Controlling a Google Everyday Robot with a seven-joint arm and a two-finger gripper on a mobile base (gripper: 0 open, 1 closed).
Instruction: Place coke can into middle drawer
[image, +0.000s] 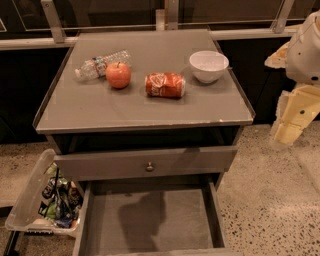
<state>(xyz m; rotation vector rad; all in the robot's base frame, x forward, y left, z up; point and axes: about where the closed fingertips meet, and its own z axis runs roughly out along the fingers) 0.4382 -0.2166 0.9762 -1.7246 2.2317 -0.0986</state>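
The coke can (165, 85) lies on its side on the grey cabinet top (150, 110), between a red apple and a white bowl. The middle drawer (190, 220) is pulled open below, showing a flat grey floor with a shadow on it and nothing inside. My gripper (291, 124), cream-coloured, hangs at the right edge of the view, beside and higher than the cabinet top, well right of the can. It holds nothing that I can see.
A red apple (118, 75) and a clear plastic bottle (100, 64) lie left of the can. A white bowl (208, 65) stands to its right. A closed drawer front with a round knob (149, 166) sits above the open drawer. A clear bin (30, 200) of items stands on the floor at left.
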